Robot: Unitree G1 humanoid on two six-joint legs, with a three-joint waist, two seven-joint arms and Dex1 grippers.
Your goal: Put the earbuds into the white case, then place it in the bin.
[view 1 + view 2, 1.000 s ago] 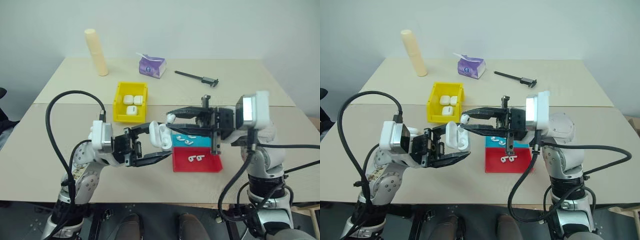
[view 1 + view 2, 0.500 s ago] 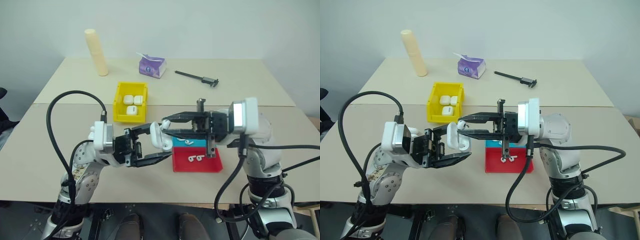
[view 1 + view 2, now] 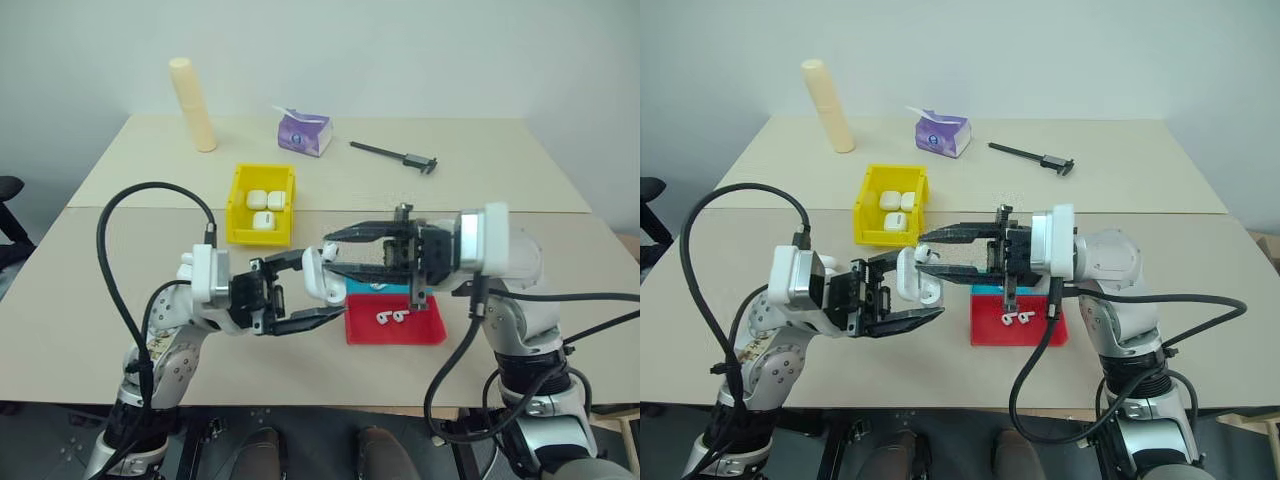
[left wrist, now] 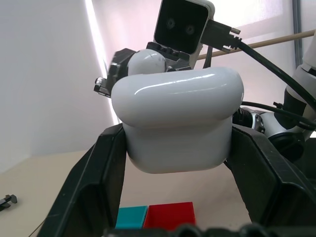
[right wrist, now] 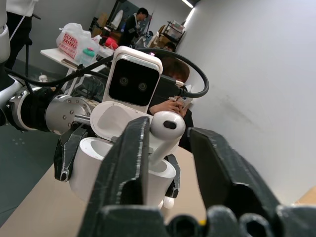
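Note:
My left gripper (image 3: 322, 281) is shut on the white case (image 3: 316, 270), held above the table's front half with its lid flipped open. One of the earbuds (image 5: 168, 126) stands in the case (image 5: 123, 168) with its stem down in a socket. My right gripper (image 3: 330, 253) reaches in from the right, its jaws open and standing on either side of that earbud's head, with a small gap on one side. Two more earbuds (image 3: 392, 316) lie in the red tray (image 3: 425, 332). The yellow bin (image 3: 240, 215) stands behind the left gripper with three white cases (image 3: 262, 205) inside.
A blue tray (image 3: 362, 288) sits behind the red tray, partly hidden by the right gripper. At the table's back stand a cream cylinder (image 3: 192, 105), a purple tissue pack (image 3: 304, 132) and a black caliper (image 3: 392, 155). A person (image 5: 173, 98) sits beyond the left arm.
The right gripper has come down and to the left with the earbud, set it into the open case, and widened its jaws. The left gripper and case have stayed put.

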